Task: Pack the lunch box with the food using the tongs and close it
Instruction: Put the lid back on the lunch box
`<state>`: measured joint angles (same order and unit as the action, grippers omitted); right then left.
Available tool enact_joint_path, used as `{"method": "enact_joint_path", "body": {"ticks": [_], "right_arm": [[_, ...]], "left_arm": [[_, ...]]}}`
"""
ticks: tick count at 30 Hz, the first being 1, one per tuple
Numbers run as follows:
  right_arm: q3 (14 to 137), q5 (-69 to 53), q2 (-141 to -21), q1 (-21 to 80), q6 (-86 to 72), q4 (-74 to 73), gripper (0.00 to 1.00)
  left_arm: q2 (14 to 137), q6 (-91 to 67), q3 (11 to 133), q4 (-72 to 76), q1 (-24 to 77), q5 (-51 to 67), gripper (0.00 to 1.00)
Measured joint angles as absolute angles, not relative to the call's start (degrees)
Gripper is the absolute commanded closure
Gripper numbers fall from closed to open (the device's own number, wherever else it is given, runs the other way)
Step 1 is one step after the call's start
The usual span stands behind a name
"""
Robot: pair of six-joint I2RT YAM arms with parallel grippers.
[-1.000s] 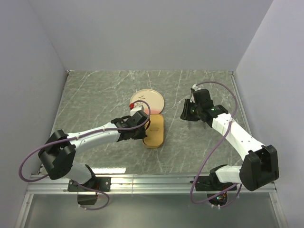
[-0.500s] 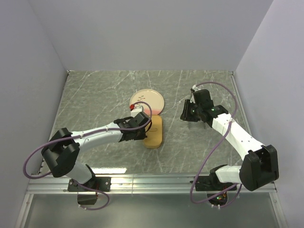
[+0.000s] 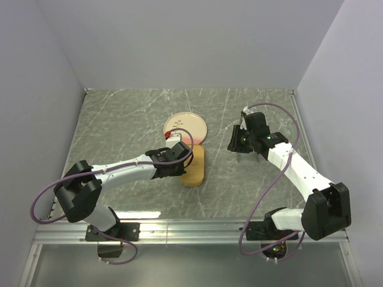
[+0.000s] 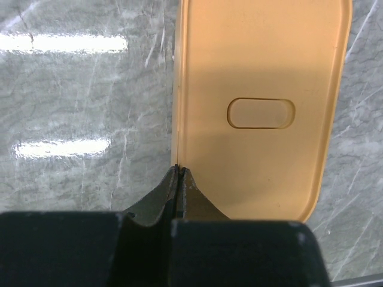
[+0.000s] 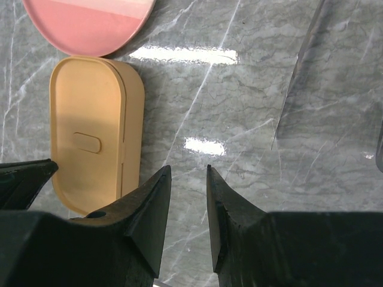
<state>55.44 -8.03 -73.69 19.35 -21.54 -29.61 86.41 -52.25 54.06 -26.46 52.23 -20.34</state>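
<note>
The tan-orange lunch box point(image 3: 194, 169) lies on the marble table with its lid point(image 4: 261, 89) on; the lid's oval recess point(image 4: 261, 113) faces up. My left gripper point(image 4: 179, 169) is shut and holds nothing, its tips at the lid's left edge point(image 3: 178, 156). My right gripper point(image 5: 188, 171) is open over bare table to the right of the box point(image 5: 96, 137), nothing between its fingers. A long thin grey strip point(image 5: 299, 78) that looks like the tongs lies on the table beyond it. The food is out of view.
A round pink-and-cream plate point(image 3: 186, 127) sits just behind the box, also seen in the right wrist view point(image 5: 90, 21). Grey walls close in the table on the left, back and right. A metal rail point(image 3: 191, 230) runs along the near edge.
My left gripper has slid a little to the right at the box's left side, still shut. The box and the right arm have not moved.
</note>
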Motion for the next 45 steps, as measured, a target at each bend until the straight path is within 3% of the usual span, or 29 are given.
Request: {"method": "enact_joint_path", "body": {"ticks": [45], "right_arm": [[55.4, -9.8, -74.5, 18.7, -21.1, -29.3, 0.62]], "left_arm": [[88.7, -52.0, 55.6, -27.5, 53.4, -24.6, 1.0]]}}
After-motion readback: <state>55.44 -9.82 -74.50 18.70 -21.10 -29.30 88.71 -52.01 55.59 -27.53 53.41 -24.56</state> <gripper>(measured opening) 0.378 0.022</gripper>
